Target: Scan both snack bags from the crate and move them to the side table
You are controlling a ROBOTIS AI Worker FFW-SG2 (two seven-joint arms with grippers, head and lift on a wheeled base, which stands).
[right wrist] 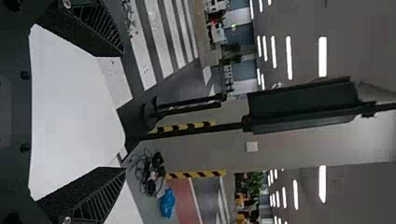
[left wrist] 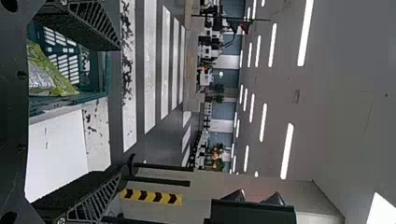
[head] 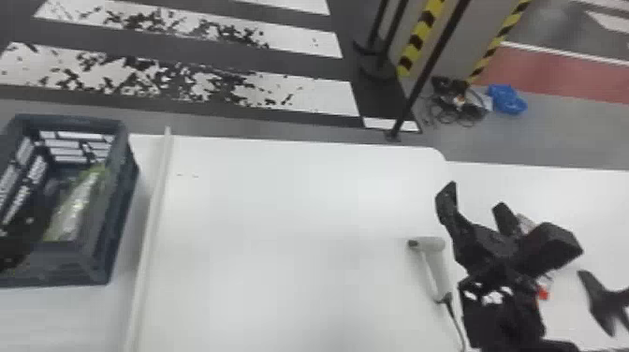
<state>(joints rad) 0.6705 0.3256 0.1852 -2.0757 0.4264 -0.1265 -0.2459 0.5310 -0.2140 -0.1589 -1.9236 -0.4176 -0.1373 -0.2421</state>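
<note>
Head view, crate: there it is, dark blue-grey, at the left edge of the frame [head: 96,264], its slatted walls round a green-and-silver snack bag [head: 77,206] that leans inside, by the right-hand wall.
Head view, left tool: a blurred dark shape [head: 21,234] at the lower left, over the crate; its fingers can't be made out from here.
Head view, worktop: broad and white across the middle [head: 281,224], with a raised pale strip [head: 152,224] running up it just right of the crate.
Head view, scanner: white, on the worktop, right of centre [head: 437,267], black cable [head: 453,316] trailing to the bottom edge.
Head view, right tool: over at the right [head: 476,199], above the worktop and just beside the scanner, fingers apart.
Head view, floor: worn white stripes [head: 187,84] at the upper left; cables [head: 456,105] and a blue plastic bundle [head: 508,99] at the upper right.
Left wrist view, left tool: spread wide [left wrist: 119,111], and between its fingers, farther off, comes the snack bag, still bright green in the crate.
Right wrist view, right tool: also spread wide [right wrist: 123,112], the white worktop in plain sight between its fingers.
</note>
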